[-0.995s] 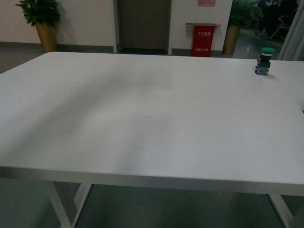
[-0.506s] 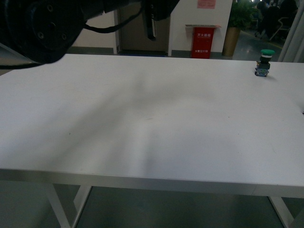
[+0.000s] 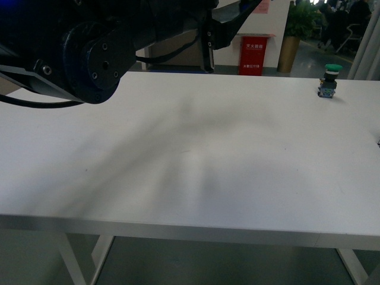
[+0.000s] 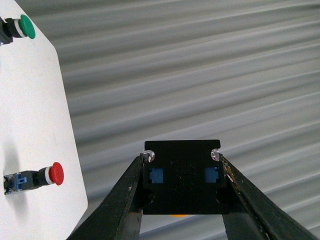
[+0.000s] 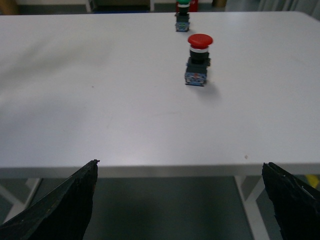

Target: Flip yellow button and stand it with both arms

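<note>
In the left wrist view my left gripper (image 4: 182,160) is shut on the yellow button (image 4: 182,185). Its dark square contact block with two blue windows faces the camera. A sliver of the orange cap (image 4: 176,216) shows behind it. The button is held in the air, beyond the table's edge (image 4: 75,150). In the front view the left arm (image 3: 95,53) fills the upper left; its gripper and the button are hidden there. My right gripper (image 5: 180,164) is open and empty, low at the table's edge (image 5: 165,170).
A green-capped button (image 3: 329,74) stands at the table's far right, also in the left wrist view (image 4: 20,27) and right wrist view (image 5: 183,12). A red-capped button (image 5: 199,60) stands nearer, and shows in the left wrist view (image 4: 50,174).
The left arm has come into the front view from the upper left and now reaches further right across the top. Two seconds ago no arm was in view.
</note>
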Controlling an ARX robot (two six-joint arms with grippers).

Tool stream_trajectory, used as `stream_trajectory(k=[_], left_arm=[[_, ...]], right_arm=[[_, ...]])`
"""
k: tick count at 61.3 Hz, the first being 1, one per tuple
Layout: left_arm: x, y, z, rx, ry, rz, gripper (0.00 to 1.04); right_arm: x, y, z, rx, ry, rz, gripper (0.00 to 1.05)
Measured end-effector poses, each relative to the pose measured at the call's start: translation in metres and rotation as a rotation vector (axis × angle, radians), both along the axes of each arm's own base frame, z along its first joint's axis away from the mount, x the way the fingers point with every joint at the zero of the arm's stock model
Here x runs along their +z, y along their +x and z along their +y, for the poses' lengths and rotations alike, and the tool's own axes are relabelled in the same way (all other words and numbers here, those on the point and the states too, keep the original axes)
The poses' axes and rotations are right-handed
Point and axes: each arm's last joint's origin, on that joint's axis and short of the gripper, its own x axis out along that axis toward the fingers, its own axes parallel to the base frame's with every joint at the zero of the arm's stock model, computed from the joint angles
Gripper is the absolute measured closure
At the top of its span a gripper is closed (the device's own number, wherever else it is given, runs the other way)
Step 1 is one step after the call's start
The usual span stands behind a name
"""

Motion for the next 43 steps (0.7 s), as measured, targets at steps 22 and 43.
stream_trajectory(k=[22,43], left_arm=[[0.005,0.008,-0.006,-0.005,-0.033,0.0,0.68],[0.004,0.003,-0.017,-0.034,-0.048,0.018,0.68]], right_arm=[[0.129,0.144,-0.009,0.142,0.714,-0.024,0.07],[0.087,0.207,0.012,0.162,1.008,0.038,0.07]])
